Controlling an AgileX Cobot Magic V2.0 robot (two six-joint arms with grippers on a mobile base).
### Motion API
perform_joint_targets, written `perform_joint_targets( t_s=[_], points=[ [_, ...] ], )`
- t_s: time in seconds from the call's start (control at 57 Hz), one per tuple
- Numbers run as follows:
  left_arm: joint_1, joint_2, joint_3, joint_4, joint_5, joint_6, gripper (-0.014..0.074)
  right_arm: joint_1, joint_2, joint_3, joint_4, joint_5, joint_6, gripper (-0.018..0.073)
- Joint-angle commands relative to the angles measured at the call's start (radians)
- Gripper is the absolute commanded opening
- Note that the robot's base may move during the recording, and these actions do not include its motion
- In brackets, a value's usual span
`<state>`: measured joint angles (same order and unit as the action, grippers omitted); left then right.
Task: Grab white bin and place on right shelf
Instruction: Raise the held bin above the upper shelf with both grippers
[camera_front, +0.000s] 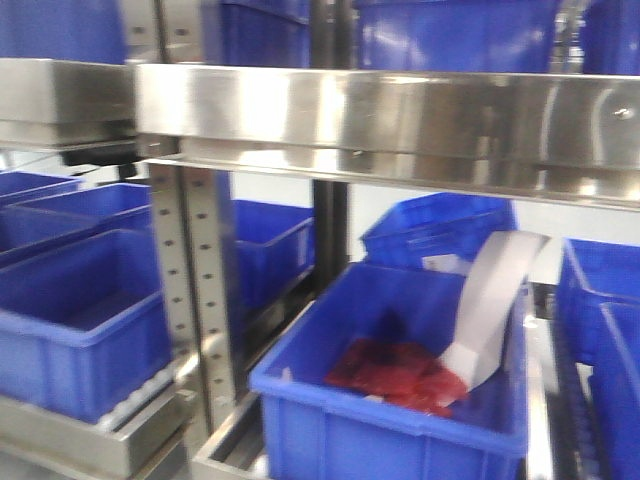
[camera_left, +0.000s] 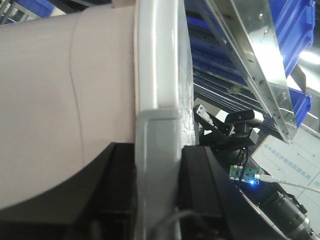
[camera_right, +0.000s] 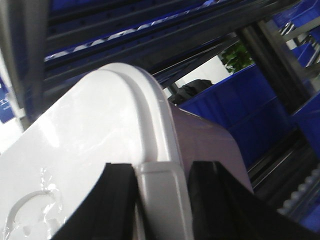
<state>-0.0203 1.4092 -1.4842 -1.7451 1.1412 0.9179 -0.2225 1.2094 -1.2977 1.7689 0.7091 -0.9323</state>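
Front view: the right shelf (camera_front: 400, 115) rail runs from 9 to 3 o'clock across the top, with one perforated post (camera_front: 195, 290) at 8 o'clock. Below it I count eight blue crates (camera_front: 80, 320): three at 9, one behind the post, two in the centre, two at 3. The front centre crate (camera_front: 400, 430) holds red pieces (camera_front: 395, 375) and one white strip (camera_front: 495, 300) leaning toward its right wall. There is more blue on the upper level, too blurred to count.

Left wrist view: one white bin (camera_left: 45, 100), pinkish body at 9 o'clock, lid (camera_left: 160, 55) rim down the middle. The left gripper (camera_left: 157, 170) is at 6 o'clock, its two black fingers (camera_left: 120, 190) clamped either side of the lid's rim tab. One webcam (camera_left: 242, 119) and one lit circuit board (camera_left: 245, 175) sit at 4 o'clock. A steel rail at 1 o'clock is apart from the bin.

Right wrist view: same bin, lid at 9 o'clock, body at 3. The right gripper (camera_right: 162, 195) is at 6 o'clock, two fingers pinching the rim tab. More blue crates are at 3, and one green plant (camera_right: 237, 55) at 1.

The bin is held by both grippers at its lid rim.
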Motion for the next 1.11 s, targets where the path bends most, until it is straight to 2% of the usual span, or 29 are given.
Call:
perform_joint_targets(
  t_s=[0.0,1.088],
  points=[
    [-0.025,-0.043,-0.039,-0.17,0.185,0.026,-0.0117,0.016,-0.033,-0.034,0.144,0.083,-0.005,0.006],
    [-0.025,-0.043,-0.039,-0.17,0.185,0.026,-0.0117,0.016,-0.033,-0.034,0.144,0.082,-0.005,0.006]
  ],
)
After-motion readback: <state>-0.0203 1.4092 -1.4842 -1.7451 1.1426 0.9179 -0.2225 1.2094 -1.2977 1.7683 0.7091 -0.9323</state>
